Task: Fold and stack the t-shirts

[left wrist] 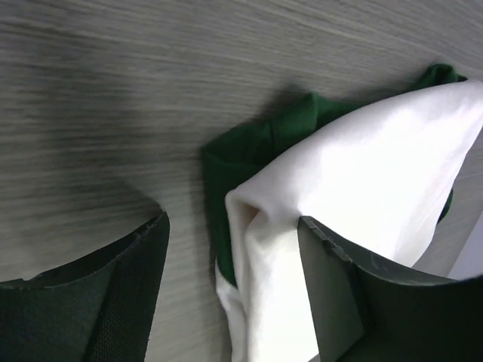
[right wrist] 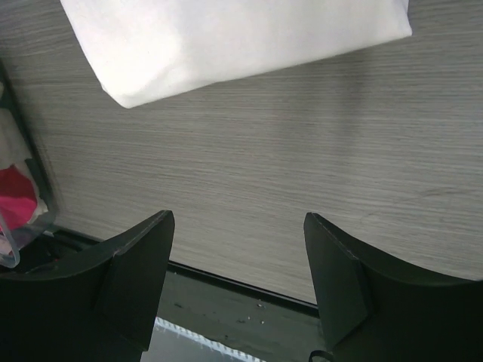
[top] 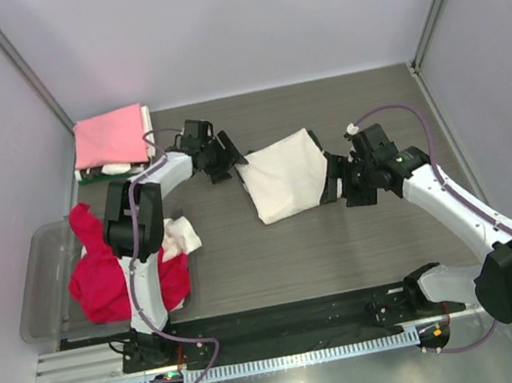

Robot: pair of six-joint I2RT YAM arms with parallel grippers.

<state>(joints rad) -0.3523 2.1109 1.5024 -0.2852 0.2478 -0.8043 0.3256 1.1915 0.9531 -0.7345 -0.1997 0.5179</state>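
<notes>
Leftward, red tee (top: 103, 278) across clear bin (top: 37, 290)

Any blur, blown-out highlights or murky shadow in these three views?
Top external: sharp, evenly lit, no glare on the folded cream-white t-shirt. Left wrist: grey wood-grain table smeared at upper left; white cloth nearly blown out, dark green cloth at its edge readable. Right wrist: table grain crisp, the black fingers dark and featureless.

The place is a robotics lab test cell, where a left arm (top: 139, 262) and a right arm (top: 457, 206) trailing purple cables (top: 385, 109) are bolted by a slotted aluminium rail (top: 267, 363) at the edge of a grey wood-grain table (top: 297, 254) boxed in by plain pale panels (top: 235, 17) on metal frame posts (top: 22, 64).
</notes>
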